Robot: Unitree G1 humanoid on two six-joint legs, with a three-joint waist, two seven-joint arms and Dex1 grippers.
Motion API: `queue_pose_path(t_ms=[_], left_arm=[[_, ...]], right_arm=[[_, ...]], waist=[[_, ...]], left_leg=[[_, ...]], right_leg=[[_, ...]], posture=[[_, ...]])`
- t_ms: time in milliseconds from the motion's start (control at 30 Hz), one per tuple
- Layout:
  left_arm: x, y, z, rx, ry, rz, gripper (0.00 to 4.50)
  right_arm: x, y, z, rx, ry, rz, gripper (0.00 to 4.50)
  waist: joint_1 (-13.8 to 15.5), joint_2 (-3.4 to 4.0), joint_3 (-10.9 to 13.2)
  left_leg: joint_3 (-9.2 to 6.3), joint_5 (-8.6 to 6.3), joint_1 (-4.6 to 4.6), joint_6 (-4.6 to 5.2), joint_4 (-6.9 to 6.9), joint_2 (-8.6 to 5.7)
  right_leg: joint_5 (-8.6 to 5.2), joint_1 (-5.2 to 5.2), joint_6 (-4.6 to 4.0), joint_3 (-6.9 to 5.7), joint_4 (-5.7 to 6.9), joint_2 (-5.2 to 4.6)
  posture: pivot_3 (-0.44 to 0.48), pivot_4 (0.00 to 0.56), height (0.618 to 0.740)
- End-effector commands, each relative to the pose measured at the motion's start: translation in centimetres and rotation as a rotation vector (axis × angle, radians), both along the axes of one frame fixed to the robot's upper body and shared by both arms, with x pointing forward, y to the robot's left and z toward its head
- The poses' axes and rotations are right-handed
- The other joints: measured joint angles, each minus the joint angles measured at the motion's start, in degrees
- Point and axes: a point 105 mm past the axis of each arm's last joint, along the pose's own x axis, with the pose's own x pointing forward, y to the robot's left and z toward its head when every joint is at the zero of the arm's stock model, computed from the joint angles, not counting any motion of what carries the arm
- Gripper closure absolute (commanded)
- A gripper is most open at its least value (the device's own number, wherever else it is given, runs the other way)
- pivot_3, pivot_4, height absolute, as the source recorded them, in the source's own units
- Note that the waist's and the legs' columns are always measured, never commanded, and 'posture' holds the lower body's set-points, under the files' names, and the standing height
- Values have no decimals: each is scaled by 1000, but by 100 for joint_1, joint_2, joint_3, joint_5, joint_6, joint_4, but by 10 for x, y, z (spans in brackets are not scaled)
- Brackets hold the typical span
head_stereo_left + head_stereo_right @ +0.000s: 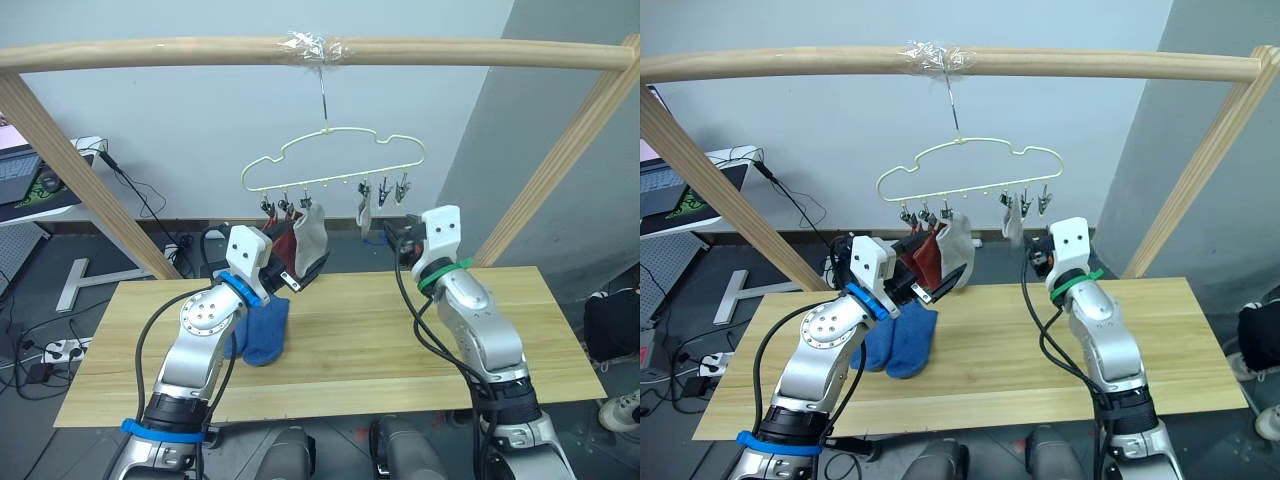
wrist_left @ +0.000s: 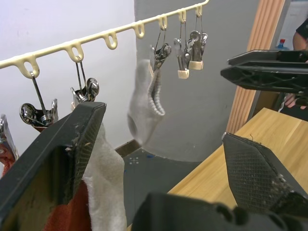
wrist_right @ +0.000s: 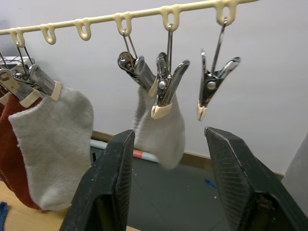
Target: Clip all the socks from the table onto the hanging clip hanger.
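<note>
Left eye view showed the clip hanger [image 1: 333, 160] hanging by its metal hook from the taped middle of a round wooden pole [image 1: 150, 52], pale yellow and cloud-shaped, with four socks already on it: two brick-red ones [image 1: 281, 243] and a light grey sock [image 1: 310, 238] bunched on the clips toward the robot's left, and a second grey sock [image 3: 161, 127] on a clip further right. Two dark metal clips [image 3: 211, 86] at the right end hung empty. The two blue socks [image 1: 262, 333] lay together on the table [image 1: 400, 340], just beside the left arm, soft and rumpled, one overlapping the other. The left pincer [image 2: 161, 159] was raised near the hung red and grey socks, its fingers spread wide and holding nothing. The right pincer [image 3: 168, 183] was lifted just under the empty clips, only partly open and empty. To my eye the red and grey pairs were done and only the blue pair was left. The next move would call for one arm to go down to the table, separate and lift a single blue sock by its cuff, and bring it up to a free clip while the other pincer squeezed that clip open; the limp fabric could fold or slip.
</note>
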Motion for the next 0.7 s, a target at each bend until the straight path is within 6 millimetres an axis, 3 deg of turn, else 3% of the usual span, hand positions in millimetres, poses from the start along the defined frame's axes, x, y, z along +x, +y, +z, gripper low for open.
queue_pose_path(t_ms=[33,333,700], left_arm=[[-4,-3,17,3,-71,-16,0],[-4,-2,29,-6,-98,-22,0],[-7,-3,34,-21,-97,-20,0]], right_arm=[[6,8,18,10,-76,3,2185],[38,13,26,-4,-96,-64,2185],[46,27,33,-1,-111,-32,2185]], waist=[[0,0,-1],[3,-1,-2],[0,-1,-2]], left_leg=[[1,0,1,0,0,0],[9,0,1,-1,1,-2],[9,0,1,0,1,-1]], right_leg=[[0,0,0,1,1,0],[17,0,-29,0,4,1],[19,-2,-31,0,9,1]], posture=[[35,121,740],[41,119,740],[55,131,740]])
